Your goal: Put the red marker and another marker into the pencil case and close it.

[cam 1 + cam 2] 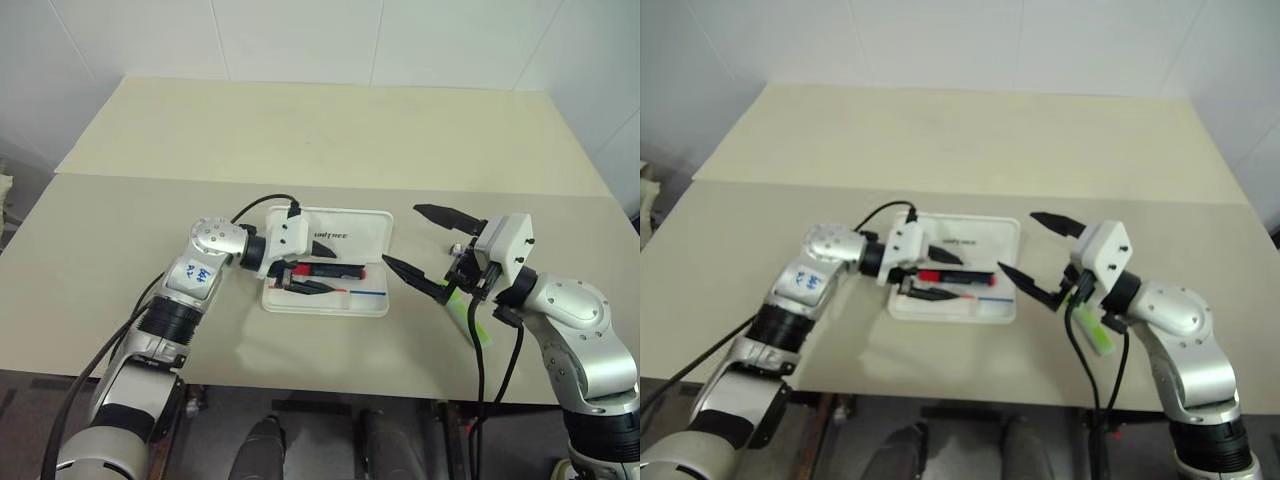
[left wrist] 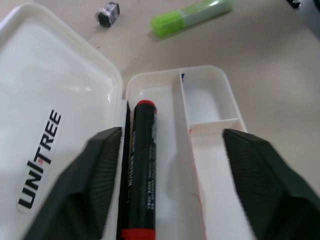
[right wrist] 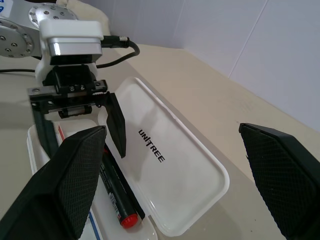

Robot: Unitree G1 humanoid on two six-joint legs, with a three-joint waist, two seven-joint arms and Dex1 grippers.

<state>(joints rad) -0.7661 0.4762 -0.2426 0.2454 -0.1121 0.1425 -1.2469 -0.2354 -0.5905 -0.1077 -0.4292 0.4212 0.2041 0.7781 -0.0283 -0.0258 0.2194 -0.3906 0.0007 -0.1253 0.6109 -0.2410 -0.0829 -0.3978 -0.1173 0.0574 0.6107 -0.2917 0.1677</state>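
Left gripper (image 1: 312, 278) angled down over the pencil case (image 1: 372, 228), jaws wide astride the red marker (image 2: 140, 165); right gripper (image 1: 425, 248) level, jaws wide, empty.

Item count, by kind:

- Pencil case (image 1: 372, 226): one, white, lid open and printed "UNITREE".
- Tray compartments in the case: three, namely one long channel and two smaller sections beside it.
- Red marker (image 2: 141, 165): one, lying in the long channel.
- Lime-green highlighter (image 2: 192, 15): one, on the table outside the case.
- Small silver-black object (image 2: 107, 13): one, on the table near the highlighter.
- Table (image 1: 300, 130): one.
- Markers in total: two.
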